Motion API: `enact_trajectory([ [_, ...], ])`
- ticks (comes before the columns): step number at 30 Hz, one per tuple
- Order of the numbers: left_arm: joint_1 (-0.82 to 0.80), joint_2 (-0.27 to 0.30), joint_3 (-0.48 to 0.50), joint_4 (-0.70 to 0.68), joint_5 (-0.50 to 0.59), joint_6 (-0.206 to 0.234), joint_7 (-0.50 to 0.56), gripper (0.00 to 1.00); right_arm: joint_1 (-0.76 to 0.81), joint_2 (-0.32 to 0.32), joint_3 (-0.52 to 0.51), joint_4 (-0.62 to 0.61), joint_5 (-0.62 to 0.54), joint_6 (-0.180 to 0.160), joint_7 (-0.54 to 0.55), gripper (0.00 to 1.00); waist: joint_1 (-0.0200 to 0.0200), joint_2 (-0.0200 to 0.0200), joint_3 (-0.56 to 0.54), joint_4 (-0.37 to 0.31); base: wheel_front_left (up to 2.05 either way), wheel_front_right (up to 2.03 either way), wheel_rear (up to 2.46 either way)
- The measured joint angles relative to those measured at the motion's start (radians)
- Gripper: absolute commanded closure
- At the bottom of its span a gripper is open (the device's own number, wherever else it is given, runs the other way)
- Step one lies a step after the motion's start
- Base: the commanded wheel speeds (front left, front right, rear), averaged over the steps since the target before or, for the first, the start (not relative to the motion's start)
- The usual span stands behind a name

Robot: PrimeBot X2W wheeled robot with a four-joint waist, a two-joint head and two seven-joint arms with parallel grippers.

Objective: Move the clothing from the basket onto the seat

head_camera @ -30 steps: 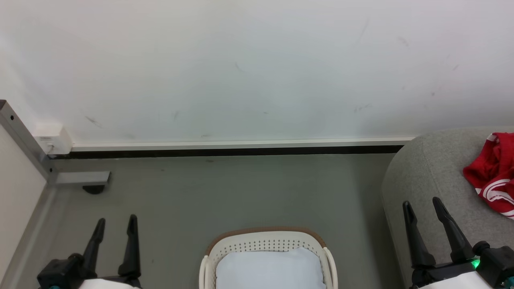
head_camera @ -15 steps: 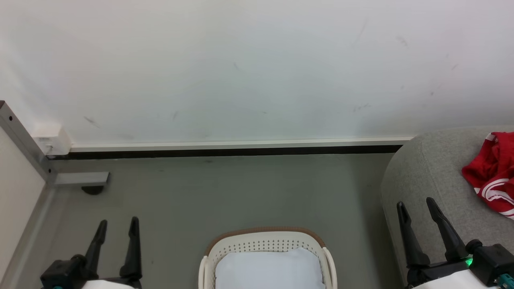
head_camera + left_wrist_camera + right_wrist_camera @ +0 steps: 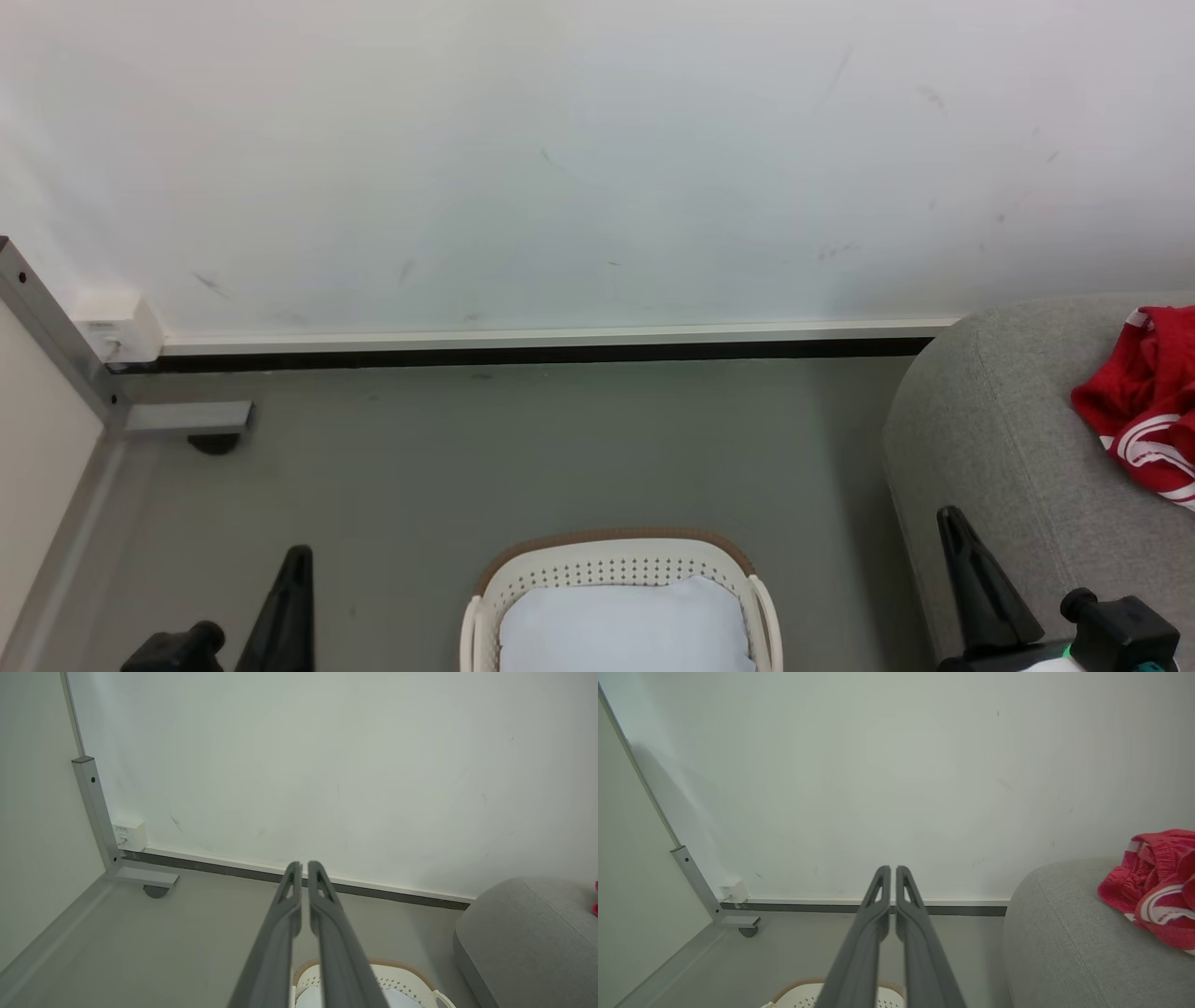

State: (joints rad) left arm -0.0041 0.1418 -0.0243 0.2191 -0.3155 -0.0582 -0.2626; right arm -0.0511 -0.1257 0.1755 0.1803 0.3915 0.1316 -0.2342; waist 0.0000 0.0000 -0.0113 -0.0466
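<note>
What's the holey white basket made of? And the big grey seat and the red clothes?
The basket looks like smooth, hard white plastic, with neat rows of holes; its brown rim may be woven trim. The seat seems covered in matte grey woven cloth, speckled, with a seam. The clothing looks like soft, thin fabric: it crumples into folds.

Basket (image 3: 616, 564) near centre on floor (image 3: 523, 448), pad (image 3: 625, 627) inside; seat (image 3: 999, 439) right of basket, clothing (image 3: 1141, 403) on seat; wall (image 3: 560, 168) far.
</note>
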Motion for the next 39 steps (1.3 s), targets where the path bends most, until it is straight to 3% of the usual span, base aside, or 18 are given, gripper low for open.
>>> enact_trajectory([
  [39,-0.031,-0.042,0.057,0.007,-0.563,-0.014,0.167,1.00,-0.009,0.016,-0.098,0.038,0.552,0.000,0.133,1.00,0.0000,0.0000,0.003,0.014,0.00,0.00,0.00],
])
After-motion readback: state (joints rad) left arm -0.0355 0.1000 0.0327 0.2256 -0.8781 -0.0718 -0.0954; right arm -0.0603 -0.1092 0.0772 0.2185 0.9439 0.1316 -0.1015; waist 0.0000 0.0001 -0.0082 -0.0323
